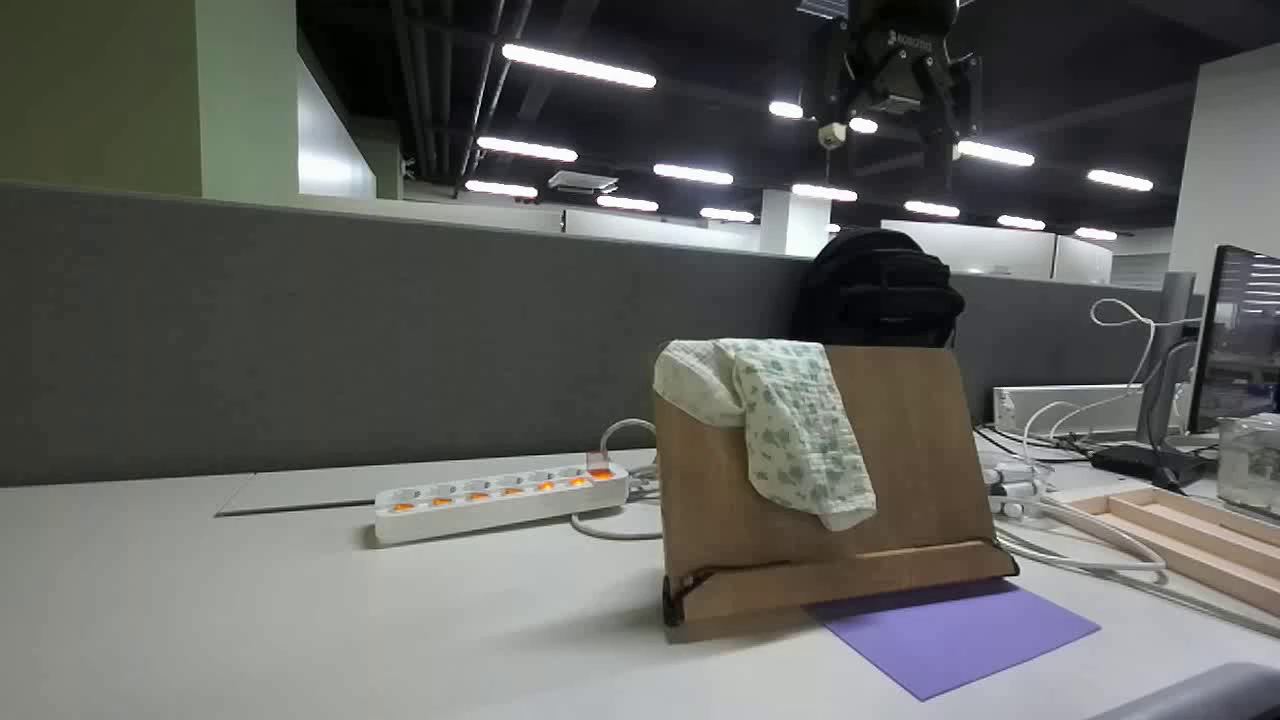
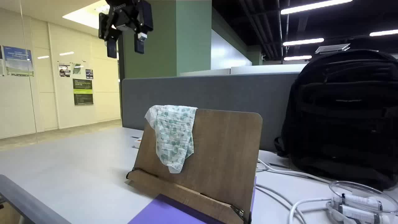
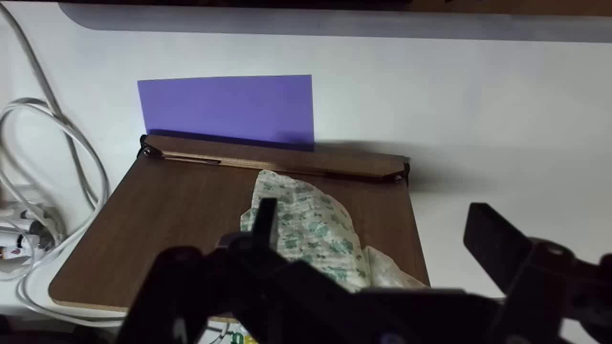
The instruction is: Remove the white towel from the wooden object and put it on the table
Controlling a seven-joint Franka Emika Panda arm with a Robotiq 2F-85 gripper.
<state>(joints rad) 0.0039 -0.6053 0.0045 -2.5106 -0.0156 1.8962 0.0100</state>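
From here the towel (image 1: 800, 430) hangs over the top edge of the board (image 1: 910, 440), near eleven o'clock. The jaws are high overhead, spread wide with nothing between. The towel looks light and limp; I'd pinch its top fold and lift straight up, lest the board tip. The strip (image 1: 500, 508) at nine o'clock on the counter (image 1: 250, 600) could be in the way; a sheet (image 1: 960, 640) lies at five, the bag (image 1: 880, 290) behind.

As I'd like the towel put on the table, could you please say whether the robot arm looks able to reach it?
Probably yes: the open claw hangs higher than the towel, which drapes over the wooden stand's top edge, and nothing visible blocks the way down.
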